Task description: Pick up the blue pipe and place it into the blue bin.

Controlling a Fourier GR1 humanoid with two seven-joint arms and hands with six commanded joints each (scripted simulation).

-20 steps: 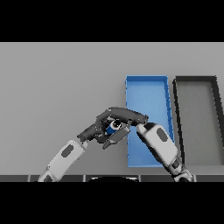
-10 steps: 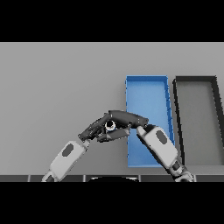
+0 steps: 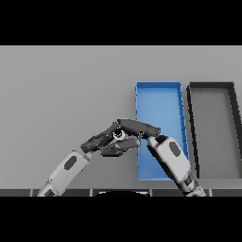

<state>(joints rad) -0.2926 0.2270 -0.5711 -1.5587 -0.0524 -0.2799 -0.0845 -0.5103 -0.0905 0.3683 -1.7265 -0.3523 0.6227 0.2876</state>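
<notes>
1. Grey table (image 3: 61, 94) fills your head view; take the blue bin (image 3: 158, 101) as landmark. It sits right of centre, long axis running away from you.
2. Dark bin (image 3: 212, 127) lies just beside the blue bin on its right, parallel to it, with a thin strip of table between them.
3. Right arm comes up from the lower edge across the blue bin's near half, its white forearm covering part of the bin floor.
4. Right hand (image 3: 139, 126) reaches left over the blue bin's left wall, fingers stretched out long and close together, tips ending left of the bin.
5. Left arm comes in from the lower left. Left hand (image 3: 106, 144) is just left of the blue bin's left wall, directly under the right hand's fingers and meeting them.
6. Left hand fingers are curled together and point toward the bin.
7. You can't make out a blue pipe. Only a small pale round spot (image 3: 118, 135) shows in the gap between the two hands, just left of the blue bin.
8. Which hand is pinching that spot, you can't tell; both are closed in around it.
</notes>
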